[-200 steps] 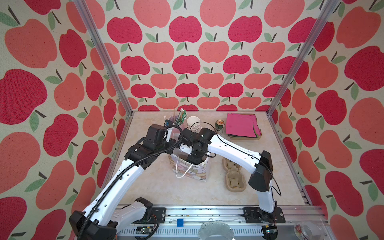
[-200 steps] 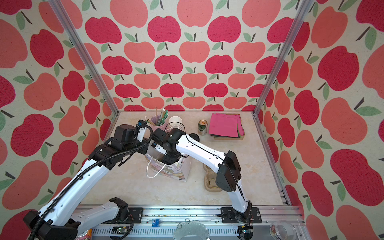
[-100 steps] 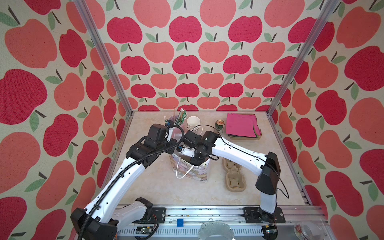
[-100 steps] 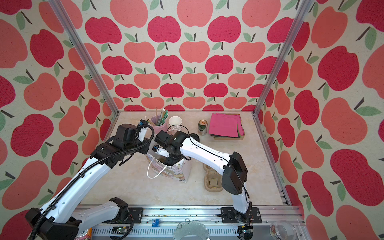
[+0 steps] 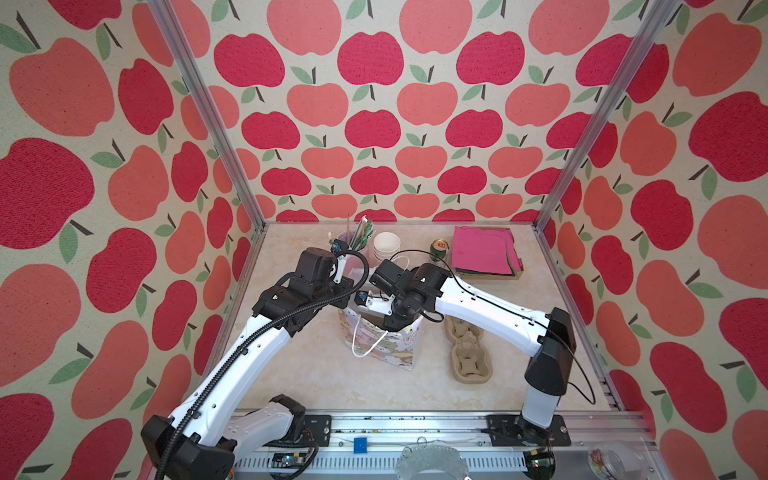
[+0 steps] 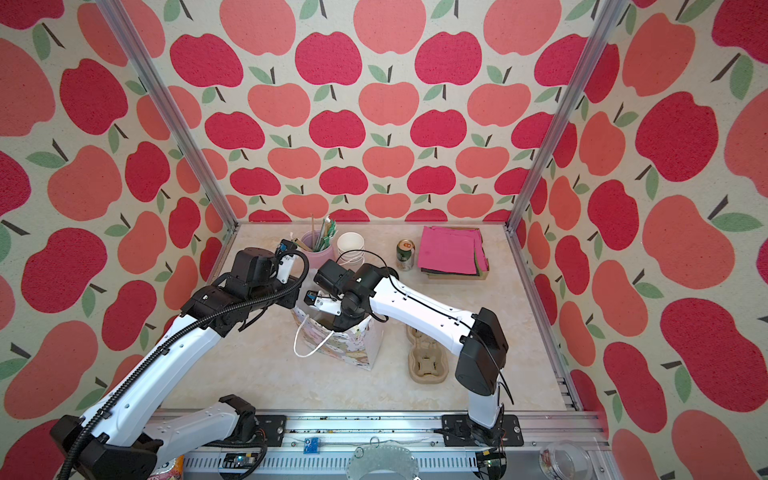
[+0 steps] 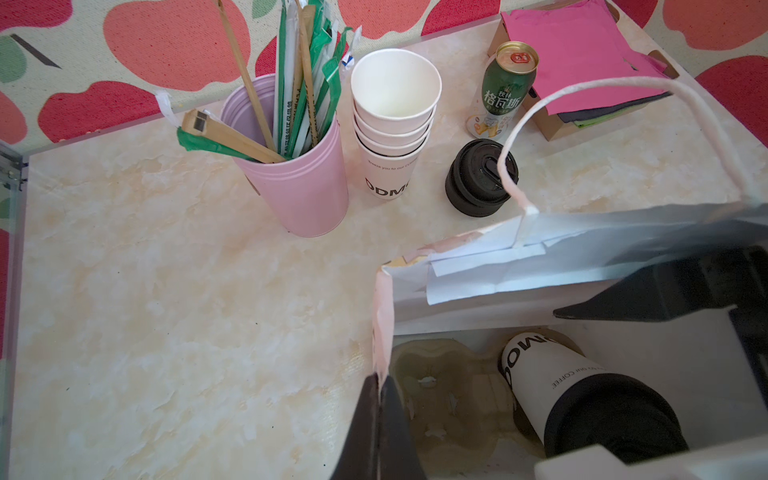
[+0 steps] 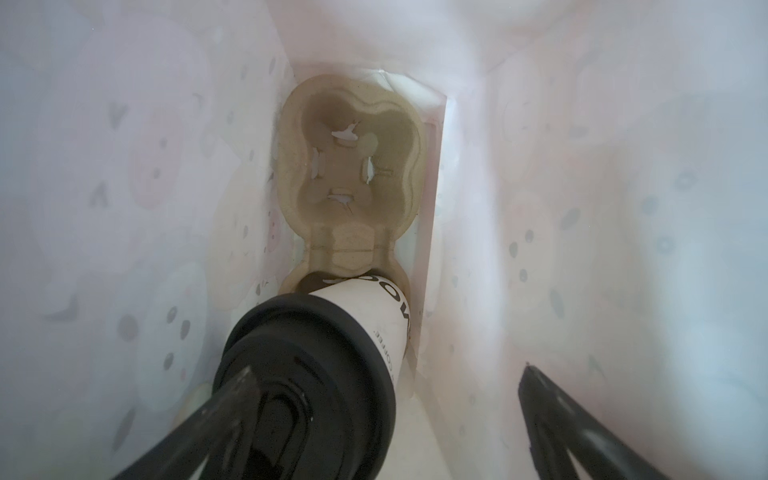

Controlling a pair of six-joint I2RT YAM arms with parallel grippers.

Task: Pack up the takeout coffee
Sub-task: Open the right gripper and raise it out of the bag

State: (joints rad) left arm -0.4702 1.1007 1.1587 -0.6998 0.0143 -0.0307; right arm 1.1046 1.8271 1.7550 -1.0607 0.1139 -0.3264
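Note:
The takeout coffee, a white cup with black lettering and a black lid, is inside the patterned paper bag. Its base rests in one well of a brown cup carrier on the bag's floor. My right gripper is inside the bag above the cup, open. One finger crosses over the lid and the other stands well off to the side. My left gripper is shut on the bag's rim at a corner. The cup also shows in the left wrist view.
Behind the bag stand a pink cup of straws, a stack of lidless white cups, a stack of black lids, a green can and pink napkins. More brown carriers lie right of the bag.
The right arm's elbow has swung to the right and its wrist has shifted slightly right over the bag. The left arm has kept its hold on the rim.

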